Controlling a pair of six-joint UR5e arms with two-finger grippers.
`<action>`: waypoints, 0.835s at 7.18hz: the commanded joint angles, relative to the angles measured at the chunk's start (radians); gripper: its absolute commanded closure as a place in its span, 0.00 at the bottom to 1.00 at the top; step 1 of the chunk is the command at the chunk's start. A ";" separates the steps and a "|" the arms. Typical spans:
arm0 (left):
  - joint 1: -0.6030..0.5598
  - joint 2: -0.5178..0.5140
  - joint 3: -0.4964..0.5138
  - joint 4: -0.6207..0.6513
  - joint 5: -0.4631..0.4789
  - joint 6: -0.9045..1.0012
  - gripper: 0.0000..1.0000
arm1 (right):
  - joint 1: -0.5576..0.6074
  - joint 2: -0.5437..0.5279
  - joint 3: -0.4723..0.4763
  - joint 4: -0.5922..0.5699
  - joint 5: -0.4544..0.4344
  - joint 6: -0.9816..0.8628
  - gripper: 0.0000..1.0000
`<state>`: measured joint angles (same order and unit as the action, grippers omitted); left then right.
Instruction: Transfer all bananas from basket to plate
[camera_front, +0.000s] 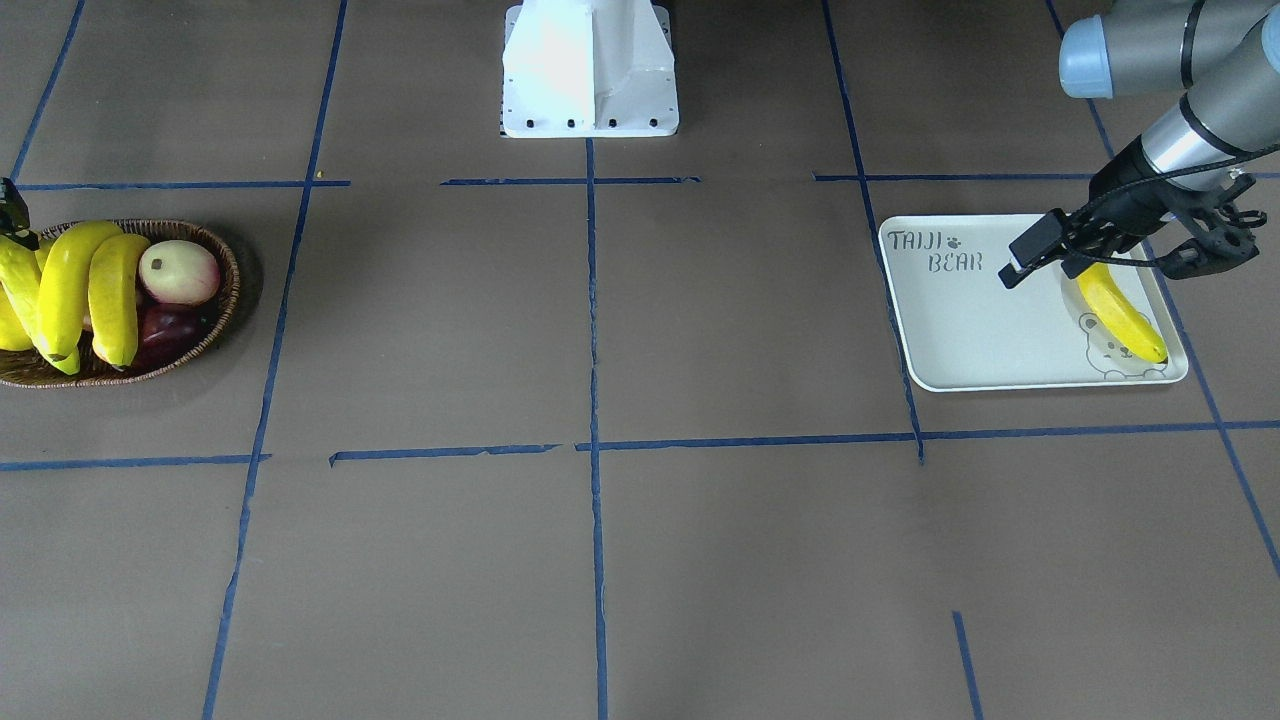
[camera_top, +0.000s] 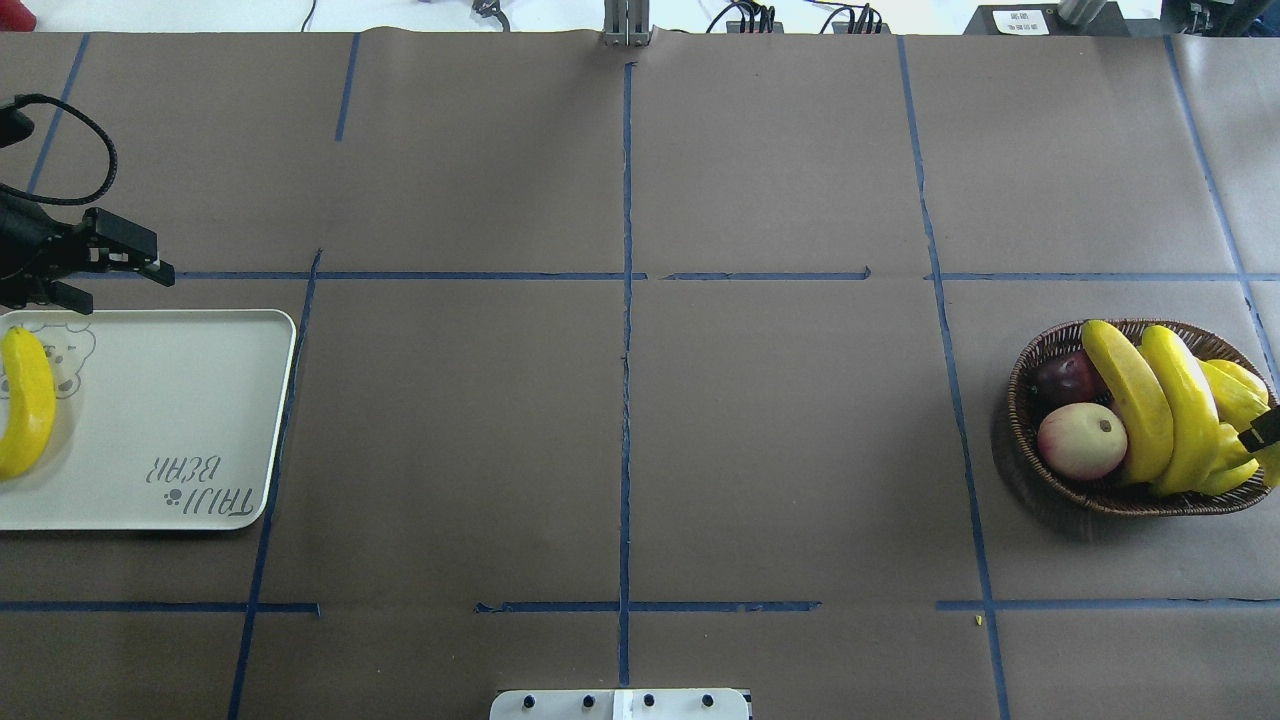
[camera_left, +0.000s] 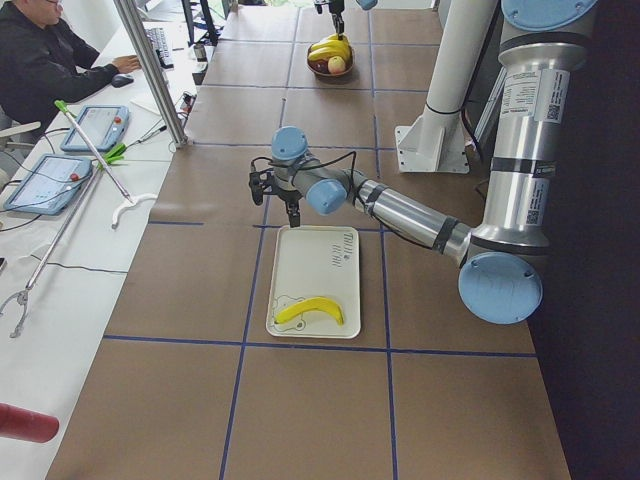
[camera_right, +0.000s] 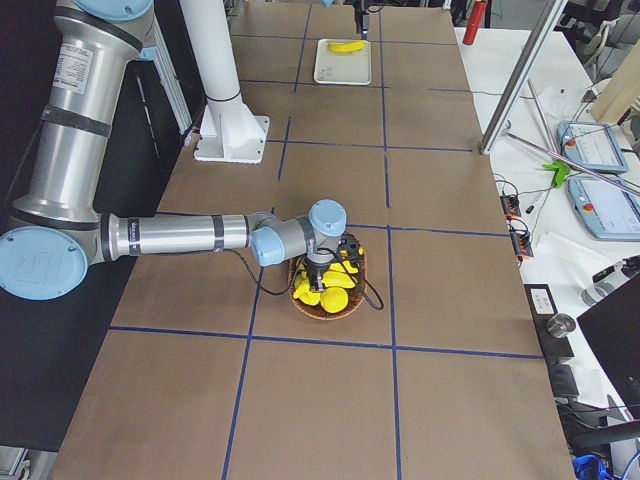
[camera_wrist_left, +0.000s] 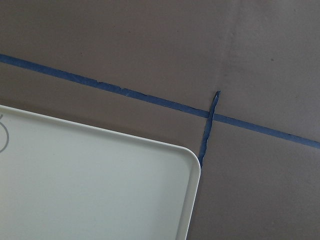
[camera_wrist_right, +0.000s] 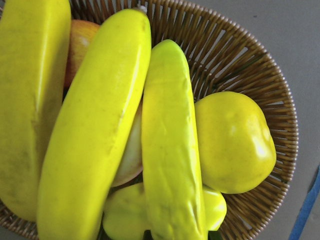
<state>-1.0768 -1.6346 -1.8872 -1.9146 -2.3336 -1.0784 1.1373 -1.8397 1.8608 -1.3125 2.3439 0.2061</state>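
Bananas (camera_top: 1130, 400) lie in two places. On the overhead view's left, the left arm reaches out with its forearm nearly level and its wrist bent, so the left pincer (camera_left: 291, 217) points straight down. It grips nothing, and its jaws stand wide open. Lower than this pincer and clear of it, a lone banana (camera_top: 25, 400) lies flat on the off-white plate (camera_top: 180, 400). It is curved and bright yellow, with one end over the bear drawing. Well to the right, the right arm stretches low over the table and the right pincer (camera_right: 325, 280) hangs tip-down over the brown wicker basket (camera_top: 1090, 492); its jaws are open, though how far, and whether they are moving, cannot be judged. Directly beneath it three long yellow bananas with dark tips lie side by side, crowding a pink-cream fruit (camera_top: 1080, 440), a dark red fruit (camera_top: 1065, 375) and a plump yellow-green fruit (camera_wrist_right: 235, 142).
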 joint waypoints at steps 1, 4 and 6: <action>0.000 0.001 -0.009 -0.001 -0.001 -0.021 0.01 | 0.025 -0.033 0.087 -0.001 -0.012 0.003 1.00; 0.002 -0.001 -0.012 -0.003 -0.001 -0.049 0.01 | 0.174 -0.044 0.098 -0.001 -0.012 -0.002 1.00; 0.011 -0.023 -0.013 -0.003 -0.001 -0.058 0.01 | 0.196 0.023 0.136 -0.014 0.030 0.042 1.00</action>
<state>-1.0726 -1.6414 -1.8995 -1.9175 -2.3348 -1.1294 1.3194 -1.8608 1.9764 -1.3172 2.3437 0.2209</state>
